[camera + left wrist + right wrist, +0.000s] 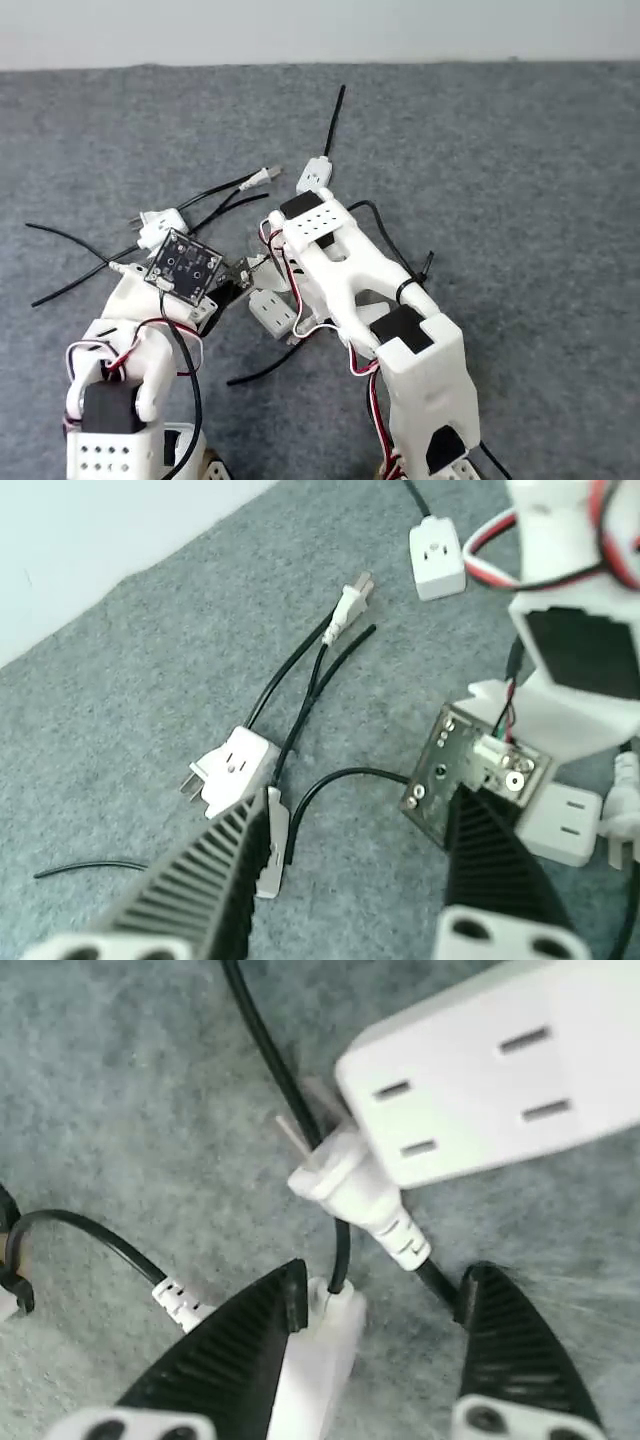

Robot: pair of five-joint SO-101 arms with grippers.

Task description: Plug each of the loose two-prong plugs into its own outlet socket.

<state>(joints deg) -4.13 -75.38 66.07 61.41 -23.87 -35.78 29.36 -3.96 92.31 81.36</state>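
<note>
Just ahead of the right claw [390,1290], whose fingers stand apart with nothing between them, a white two-prong plug [350,1185] lies on the grey bench [120,1080]. Its body touches the edge of a white outlet block [480,1080], and its prongs are bare and angled away from the slots. A black cord [270,1060] passes under the plug. In the high view this outlet block [272,310] sits between the two arms, close to both claws. The left claw [362,825] is also spread wide and grips nothing; it hangs above the bench near a white adapter [237,770], which lies face up with its own prongs sticking out sideways. Farther off, a second plug [350,600] lies unplugged at the end of its dark lead. Beyond that is a single outlet [437,560], well apart from the plug, with its cord running away across the bench. None of the visible slots has a plug in it.
</note>
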